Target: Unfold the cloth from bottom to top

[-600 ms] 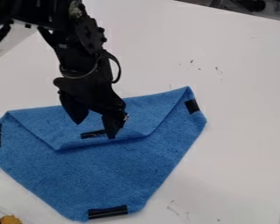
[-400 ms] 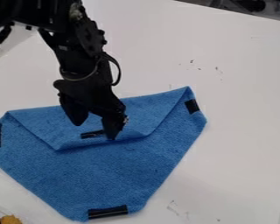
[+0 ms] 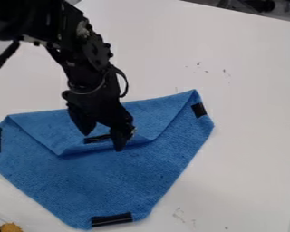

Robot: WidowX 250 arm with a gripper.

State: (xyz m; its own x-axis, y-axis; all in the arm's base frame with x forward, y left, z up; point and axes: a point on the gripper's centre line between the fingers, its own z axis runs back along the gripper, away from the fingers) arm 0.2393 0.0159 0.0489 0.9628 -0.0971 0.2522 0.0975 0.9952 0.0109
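Observation:
The black gripper (image 3: 103, 142) hangs over the upper middle of the cloth, its two fingers apart with the flap's black tape strip between them in view. One fingertip is at the flap's lower edge; whether it touches the fabric I cannot tell. The blue cloth (image 3: 116, 181) lies on the table with its top part folded down over the middle as a flap (image 3: 41, 129). Black tape strips mark the left corner, the right corner, the bottom and the flap.
A white table (image 3: 244, 113) surrounds the cloth, with small dark marks up and to the right of it. At the bottom left corner is an orange-yellow object (image 3: 11, 227) beside something black. Dark items lie past the table's far edge at top right.
The gripper has moved slightly down and to the right in the view, and the upper arm has come lower. The cloth has kept its shape and place.

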